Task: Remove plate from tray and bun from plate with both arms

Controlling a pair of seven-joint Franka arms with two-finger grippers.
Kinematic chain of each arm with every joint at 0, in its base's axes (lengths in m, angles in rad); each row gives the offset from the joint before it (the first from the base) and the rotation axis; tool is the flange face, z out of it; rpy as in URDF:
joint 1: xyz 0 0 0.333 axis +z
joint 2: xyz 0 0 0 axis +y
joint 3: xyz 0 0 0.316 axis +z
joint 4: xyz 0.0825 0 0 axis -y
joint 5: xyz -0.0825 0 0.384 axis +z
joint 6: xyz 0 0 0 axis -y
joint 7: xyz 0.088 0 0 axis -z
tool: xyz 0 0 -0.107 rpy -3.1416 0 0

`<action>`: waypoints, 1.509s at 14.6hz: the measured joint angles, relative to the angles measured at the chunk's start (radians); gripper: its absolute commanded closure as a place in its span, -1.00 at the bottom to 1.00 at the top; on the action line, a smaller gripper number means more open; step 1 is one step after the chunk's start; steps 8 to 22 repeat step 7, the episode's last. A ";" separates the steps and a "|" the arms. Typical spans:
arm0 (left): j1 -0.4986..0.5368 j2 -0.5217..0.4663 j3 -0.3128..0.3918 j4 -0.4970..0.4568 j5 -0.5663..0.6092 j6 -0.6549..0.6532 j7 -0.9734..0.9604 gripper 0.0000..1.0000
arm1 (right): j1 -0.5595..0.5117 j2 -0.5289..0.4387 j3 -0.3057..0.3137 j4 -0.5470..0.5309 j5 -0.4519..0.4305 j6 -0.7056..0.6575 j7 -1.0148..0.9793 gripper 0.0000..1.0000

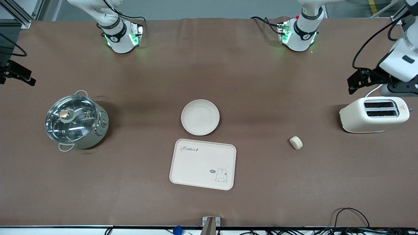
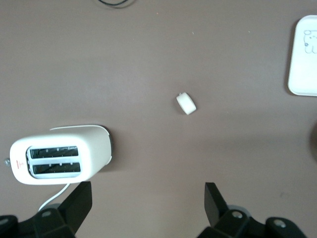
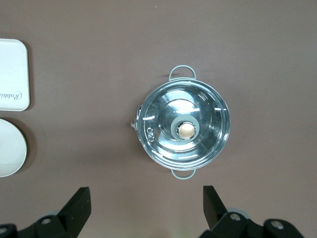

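plate (image 1: 200,117) beside tray (image 1: 202,164) (farther edge) | bun (image 1: 296,142) near toaster (image 1: 374,114)

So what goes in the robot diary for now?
plate: on table, beside tray | bun: untouched | left hand: open, moving | right hand: open, beside pot

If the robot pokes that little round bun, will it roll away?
Probably a bit. The bun looks tipped partly onto its round edge on the bare table, so a nudge could set it rolling. It seems small and light, likely easy to lift. The left tool hangs open above the table near the toaster; the right tool hangs open near the pot.
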 measured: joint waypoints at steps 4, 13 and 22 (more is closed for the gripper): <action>-0.049 -0.038 0.065 -0.024 -0.024 -0.025 0.010 -1.00 | -0.003 0.002 0.000 -0.015 0.017 0.060 0.000 -1.00; -0.050 -0.040 0.068 -0.021 -0.024 -0.031 0.011 -1.00 | 0.000 0.014 0.006 -0.025 0.026 0.095 0.000 -1.00; -0.050 -0.040 0.068 -0.021 -0.024 -0.031 0.011 -1.00 | 0.000 0.014 0.006 -0.025 0.026 0.095 0.000 -1.00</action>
